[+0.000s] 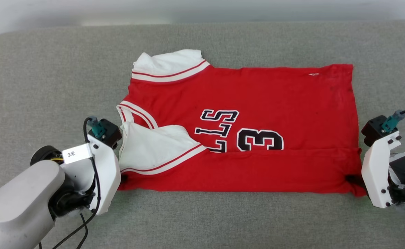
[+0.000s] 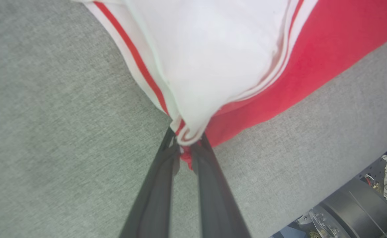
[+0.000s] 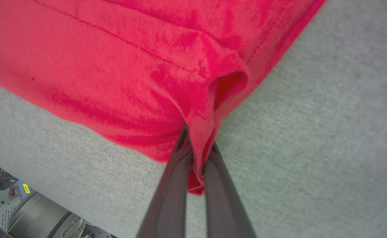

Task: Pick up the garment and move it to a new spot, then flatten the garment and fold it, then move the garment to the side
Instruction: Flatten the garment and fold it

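Two corners pinched: left gripper (image 2: 186,142) clamps the red jersey (image 1: 257,93) at lower left, right gripper (image 3: 198,147) at lower right — its long axis runs across the frame between them.

A wide flat surface covered in grey woven cloth (image 1: 50,69) is being occupied by one thing: a soft red jersey shirt with white sleeves (image 1: 264,97) is being borne flat on it, its near strip folded over the dark lettering.
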